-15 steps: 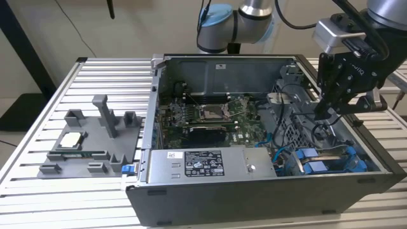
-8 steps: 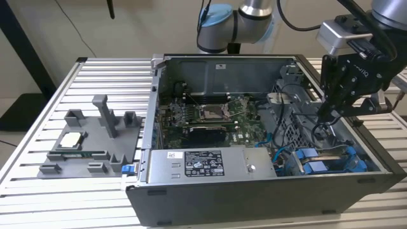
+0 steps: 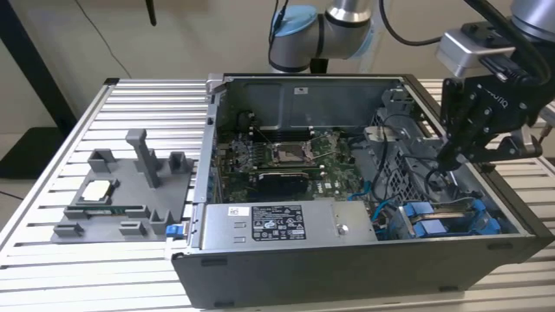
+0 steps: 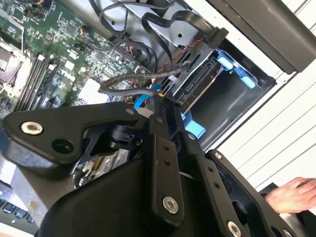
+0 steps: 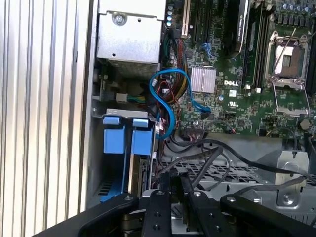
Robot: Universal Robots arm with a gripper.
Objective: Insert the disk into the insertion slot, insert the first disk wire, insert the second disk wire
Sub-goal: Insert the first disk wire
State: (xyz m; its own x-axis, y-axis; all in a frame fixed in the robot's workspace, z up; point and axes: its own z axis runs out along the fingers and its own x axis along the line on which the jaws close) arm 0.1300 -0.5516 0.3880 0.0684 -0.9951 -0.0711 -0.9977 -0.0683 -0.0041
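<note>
Black gripper (image 3: 446,159) above the seated silver-grey disk in its bright blue carrier frame (image 3: 442,224).
At the exterior view's right, the gripper hangs pressed together inside the open dark-grey computer case (image 3: 347,273) on the slatted metal table (image 3: 130,97). The disk sits in the grey insertion slot (image 4: 232,106) at the case's near corner. A thin grey wire (image 4: 123,89) reaches the gripper's tips; whether it is pinched I cannot tell.
</note>
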